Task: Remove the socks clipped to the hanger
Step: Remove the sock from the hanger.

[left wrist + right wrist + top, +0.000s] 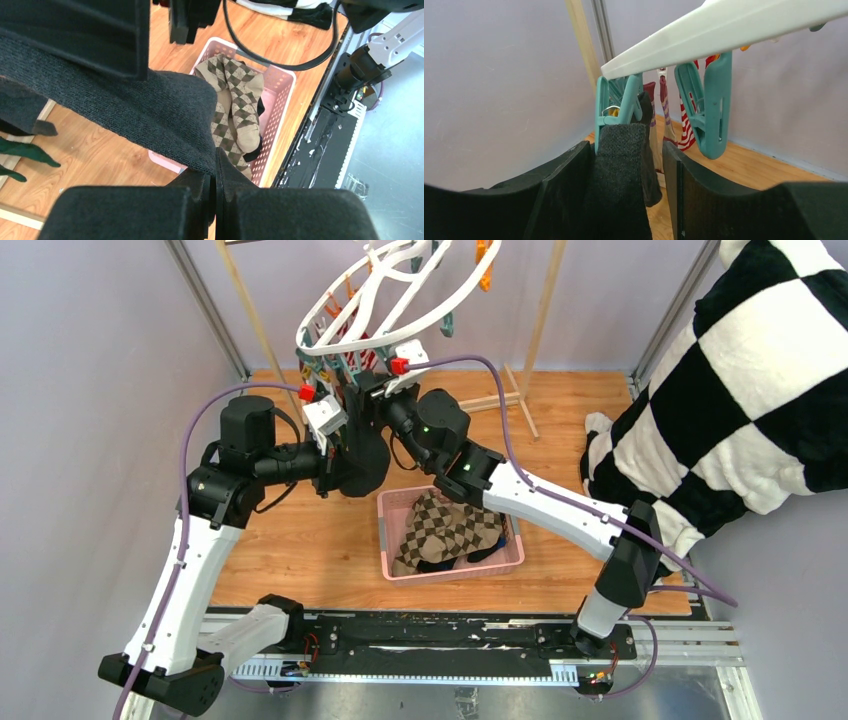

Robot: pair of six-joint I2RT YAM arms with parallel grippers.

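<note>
The white hanger (352, 341) hangs tilted at the top centre, with orange and teal clips under it. A dark grey sock (619, 170) hangs from a teal clip (616, 105) on the hanger's bar (724, 25). My right gripper (626, 147) is open, one finger on each side of this sock just below the clip. Lower down, my left gripper (215, 172) is shut on the sock's edge (125, 110). Red-and-white striped socks (685, 130) hang further back. A brown argyle sock (445, 525) lies in the pink basket (384, 532).
An empty teal clip (706, 110) hangs right of the gripped one. A dark green sock (25, 152) shows at the left. A black-and-white checkered cloth (740, 390) fills the right side. The wooden rack's legs (535, 330) stand behind the hanger.
</note>
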